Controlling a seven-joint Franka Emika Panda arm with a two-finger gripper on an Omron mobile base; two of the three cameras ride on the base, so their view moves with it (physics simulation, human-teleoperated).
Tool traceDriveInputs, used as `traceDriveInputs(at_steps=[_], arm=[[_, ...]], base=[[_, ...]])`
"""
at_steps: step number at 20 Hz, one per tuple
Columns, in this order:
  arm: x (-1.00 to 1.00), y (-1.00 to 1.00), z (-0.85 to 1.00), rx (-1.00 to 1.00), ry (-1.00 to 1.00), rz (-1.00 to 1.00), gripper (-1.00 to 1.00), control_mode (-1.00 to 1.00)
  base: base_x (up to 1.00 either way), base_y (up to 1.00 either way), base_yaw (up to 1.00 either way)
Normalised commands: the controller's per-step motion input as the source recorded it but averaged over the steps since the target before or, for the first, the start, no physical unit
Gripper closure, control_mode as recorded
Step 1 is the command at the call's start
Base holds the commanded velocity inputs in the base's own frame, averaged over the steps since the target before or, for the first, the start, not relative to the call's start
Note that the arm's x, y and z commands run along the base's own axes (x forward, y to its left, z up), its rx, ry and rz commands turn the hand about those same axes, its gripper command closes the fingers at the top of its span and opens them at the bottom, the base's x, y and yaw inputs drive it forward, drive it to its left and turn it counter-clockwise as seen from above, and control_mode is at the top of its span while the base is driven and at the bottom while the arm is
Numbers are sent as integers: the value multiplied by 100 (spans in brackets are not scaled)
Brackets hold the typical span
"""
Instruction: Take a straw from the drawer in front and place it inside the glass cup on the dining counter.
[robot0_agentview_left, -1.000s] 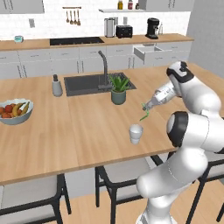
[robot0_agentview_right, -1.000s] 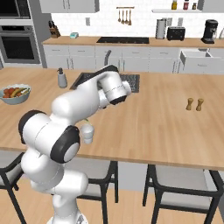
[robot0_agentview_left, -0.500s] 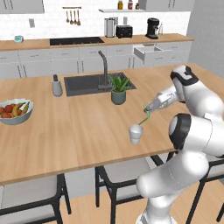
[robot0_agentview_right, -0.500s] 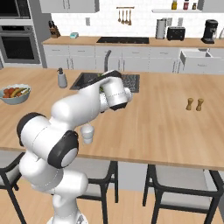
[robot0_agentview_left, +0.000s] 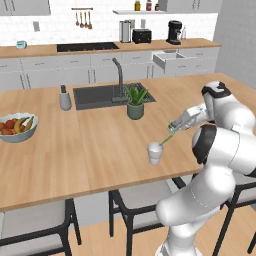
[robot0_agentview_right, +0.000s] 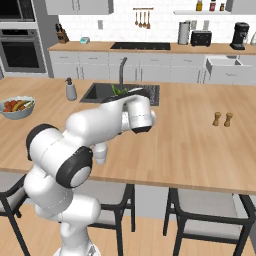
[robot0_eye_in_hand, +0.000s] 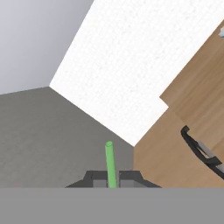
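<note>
- One thin green straw, clamped in the closed gripper, tilted above one small translucent glass cup.
- One light-wood bench with dark inset sink; white-tiled kitchen.

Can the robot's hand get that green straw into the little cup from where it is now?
Probably yes. The hand, shut on the straw, hangs just right of the glass cup, the straw's lower end near its rim. Nothing stands between them; the plant pot sits farther back.

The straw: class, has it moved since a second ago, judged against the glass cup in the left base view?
Yes. The straw, pinched in the gripper, has come down toward the glass cup; its lower end is now at the rim.
</note>
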Motion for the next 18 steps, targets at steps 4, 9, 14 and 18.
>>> traceDriveInputs(at_steps=[4,9,14,18], arm=[[2,-25,-1,0,0,0,100,-100],[13,-2,-8,0,4,0,100,-100],[10,0,-12,0,11,0,100,-100],[5,1,-9,0,6,0,100,-100]], base=[[0,0,0],[0,0,0],[0,0,0],[0,0,0]])
